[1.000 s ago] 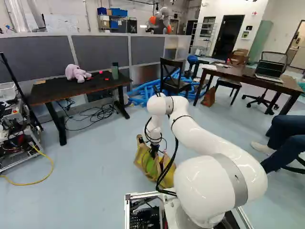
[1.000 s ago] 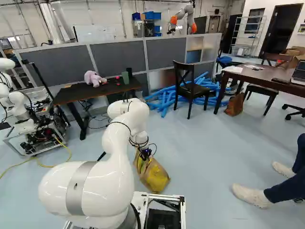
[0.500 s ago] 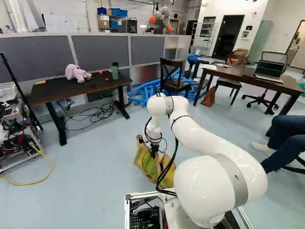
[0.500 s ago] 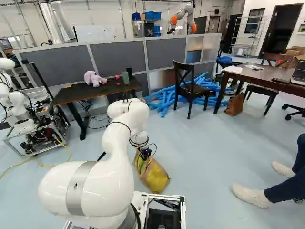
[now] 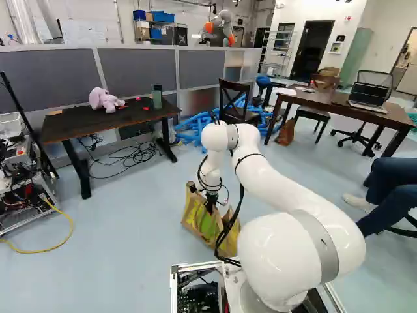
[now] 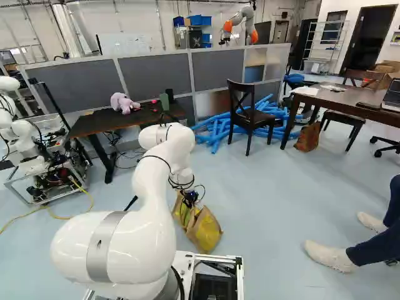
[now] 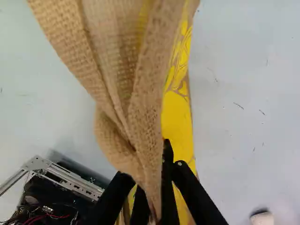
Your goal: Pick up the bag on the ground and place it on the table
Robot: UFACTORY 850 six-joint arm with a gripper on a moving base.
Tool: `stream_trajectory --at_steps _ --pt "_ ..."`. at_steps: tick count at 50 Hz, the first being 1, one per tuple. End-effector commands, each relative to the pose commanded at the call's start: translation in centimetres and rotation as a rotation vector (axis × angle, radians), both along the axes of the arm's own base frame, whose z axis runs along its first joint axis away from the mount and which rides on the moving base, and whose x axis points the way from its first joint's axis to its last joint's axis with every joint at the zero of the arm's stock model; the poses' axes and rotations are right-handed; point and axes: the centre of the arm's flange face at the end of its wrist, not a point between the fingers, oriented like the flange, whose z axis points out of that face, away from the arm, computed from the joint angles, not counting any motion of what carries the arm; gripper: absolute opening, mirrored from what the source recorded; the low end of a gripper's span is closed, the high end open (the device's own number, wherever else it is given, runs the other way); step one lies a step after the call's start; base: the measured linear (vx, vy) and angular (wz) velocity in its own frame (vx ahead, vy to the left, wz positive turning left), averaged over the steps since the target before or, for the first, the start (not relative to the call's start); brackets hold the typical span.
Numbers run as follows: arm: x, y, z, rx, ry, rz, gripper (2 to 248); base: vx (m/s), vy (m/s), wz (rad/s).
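In the left base view my gripper (image 5: 210,205) is down at the top of the tan and yellow bag (image 5: 195,214), close ahead of the base. The right base view shows the same bag (image 6: 205,232) with its top pulled in towards the gripper. Seen from the wrist, the gripper (image 7: 153,202) is shut on a gathered fold of the bag's woven cloth (image 7: 140,93), and the fingertips are partly behind it. The bag's bottom still touches the floor. A dark table (image 5: 71,125) stands farther off, with a plush toy (image 5: 104,100) and a green cup (image 5: 157,98).
A brown table (image 5: 319,99) with a laptop (image 5: 369,95) stands far right. Around it are chairs, blue tubes (image 6: 219,133) and a brown bag (image 6: 307,137). A seated person's feet (image 6: 328,256) are near on the right. Another robot (image 6: 25,140) is at the left.
The gripper has closed on the cloth, and the arm has risen slightly. The bag's upper part is drawn up and inward with it. The base has not moved.
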Motion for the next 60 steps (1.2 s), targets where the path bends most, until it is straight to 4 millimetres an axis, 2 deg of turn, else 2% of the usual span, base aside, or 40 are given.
stream_trajectory --at_steps 32,60 --pt "-0.3 0.2 4.9 0.001 -0.004 -0.021 21 0.0 0.0 0.0" --pt "-3.0 1.6 9.0 0.002 0.007 -0.01 21 0.0 0.0 0.0"
